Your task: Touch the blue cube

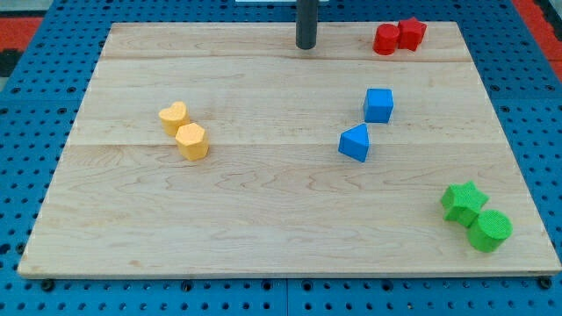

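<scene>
The blue cube [378, 105] sits on the wooden board [263, 202] right of centre. A blue triangular block [355, 143] lies just below and left of it, apart from it. My tip [305, 46] is at the view's top, near the board's top edge, up and to the left of the blue cube and well apart from it. It touches no block.
A red cylinder [385, 39] and a red star [410, 32] touch at the top right. A yellow heart [173, 116] and a yellow hexagon [191, 140] touch at the left. A green star [463, 201] and a green cylinder [489, 230] sit at the bottom right.
</scene>
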You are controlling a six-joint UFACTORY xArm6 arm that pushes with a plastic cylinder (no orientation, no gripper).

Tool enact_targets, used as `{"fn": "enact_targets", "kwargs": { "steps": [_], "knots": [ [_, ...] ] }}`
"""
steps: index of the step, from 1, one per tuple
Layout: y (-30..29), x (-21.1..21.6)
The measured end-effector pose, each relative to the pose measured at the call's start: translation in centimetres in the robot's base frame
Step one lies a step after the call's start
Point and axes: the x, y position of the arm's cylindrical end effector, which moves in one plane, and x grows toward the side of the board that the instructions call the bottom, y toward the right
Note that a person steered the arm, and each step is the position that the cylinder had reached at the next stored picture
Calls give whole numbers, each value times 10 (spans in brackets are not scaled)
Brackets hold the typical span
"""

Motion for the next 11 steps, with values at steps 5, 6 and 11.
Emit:
{"fn": "enact_targets", "kwargs": {
  "steps": [5,6,11],
  "knots": [
    [19,21],
    [19,21],
    [117,138]
  ]
}}
